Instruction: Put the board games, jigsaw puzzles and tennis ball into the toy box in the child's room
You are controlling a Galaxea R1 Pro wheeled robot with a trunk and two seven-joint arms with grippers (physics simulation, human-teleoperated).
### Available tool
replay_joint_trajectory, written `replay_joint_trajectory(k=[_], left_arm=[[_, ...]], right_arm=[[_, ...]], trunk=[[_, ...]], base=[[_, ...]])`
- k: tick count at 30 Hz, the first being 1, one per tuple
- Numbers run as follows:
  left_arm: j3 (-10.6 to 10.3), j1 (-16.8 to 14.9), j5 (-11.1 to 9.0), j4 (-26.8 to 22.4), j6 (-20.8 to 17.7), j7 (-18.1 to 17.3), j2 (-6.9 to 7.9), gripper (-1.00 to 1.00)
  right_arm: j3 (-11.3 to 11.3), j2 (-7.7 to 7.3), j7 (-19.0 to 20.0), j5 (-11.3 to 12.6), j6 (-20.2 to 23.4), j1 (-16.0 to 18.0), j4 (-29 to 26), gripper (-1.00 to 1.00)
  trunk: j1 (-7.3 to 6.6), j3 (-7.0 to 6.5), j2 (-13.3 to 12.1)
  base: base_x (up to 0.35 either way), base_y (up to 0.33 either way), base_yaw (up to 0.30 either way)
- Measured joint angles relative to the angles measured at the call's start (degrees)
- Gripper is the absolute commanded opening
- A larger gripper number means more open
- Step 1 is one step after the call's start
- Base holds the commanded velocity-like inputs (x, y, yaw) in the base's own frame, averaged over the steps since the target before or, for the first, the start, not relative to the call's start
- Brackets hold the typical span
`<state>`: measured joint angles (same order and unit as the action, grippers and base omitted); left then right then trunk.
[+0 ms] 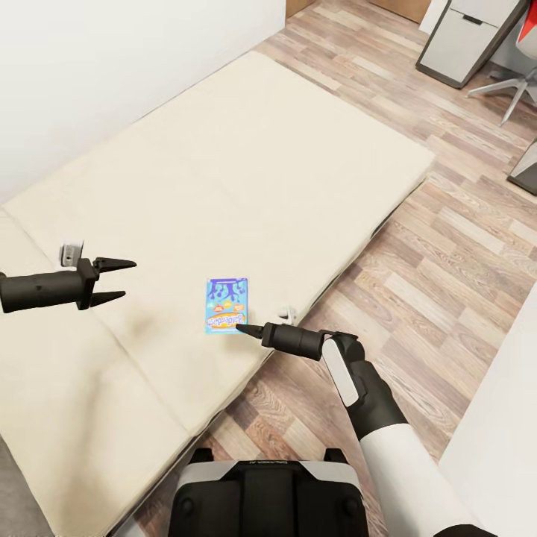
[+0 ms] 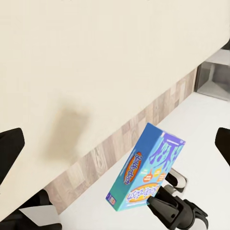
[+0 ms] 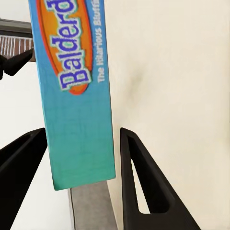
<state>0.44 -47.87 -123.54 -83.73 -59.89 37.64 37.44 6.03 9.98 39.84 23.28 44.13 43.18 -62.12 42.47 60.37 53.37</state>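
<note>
Cream-beige mattress fabric of the wide bed (image 1: 224, 171) lies beneath everything, with wood-plank floor (image 1: 447, 246) along its edge. Above that mattress, near its floor-side edge, the small blue cartoon-printed card game box (image 1: 226, 305) is seen lifted and tilted, its shadow falling on the fabric in the left wrist view. It is held at one short end by the right gripper (image 1: 246, 328), whose black fingers (image 3: 139, 182) are closed on the box, one against each broad face, as the right wrist view shows. The box is judged light and stiff, with smooth printed faces that could slip; a hold further in from the edge, across the flat faces, would be steadier than this end grip, from which the box may swing. The left gripper (image 1: 119, 281) hangs well apart over the mattress, its fingers spread and holding nothing.
</note>
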Motion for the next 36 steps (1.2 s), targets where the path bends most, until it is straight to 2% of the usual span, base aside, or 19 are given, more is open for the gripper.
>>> replay_joint_trajectory(k=[36], left_arm=[[0.3, 0.0, 0.1, 0.4, 0.1, 0.4, -0.30, 1.00]], right_arm=[[0.1, 0.00, -0.1, 0.0, -0.3, 0.0, 0.0, -1.00]], trunk=[[0.00, 0.00, 0.0]], base=[[0.000, -0.010, 0.000]])
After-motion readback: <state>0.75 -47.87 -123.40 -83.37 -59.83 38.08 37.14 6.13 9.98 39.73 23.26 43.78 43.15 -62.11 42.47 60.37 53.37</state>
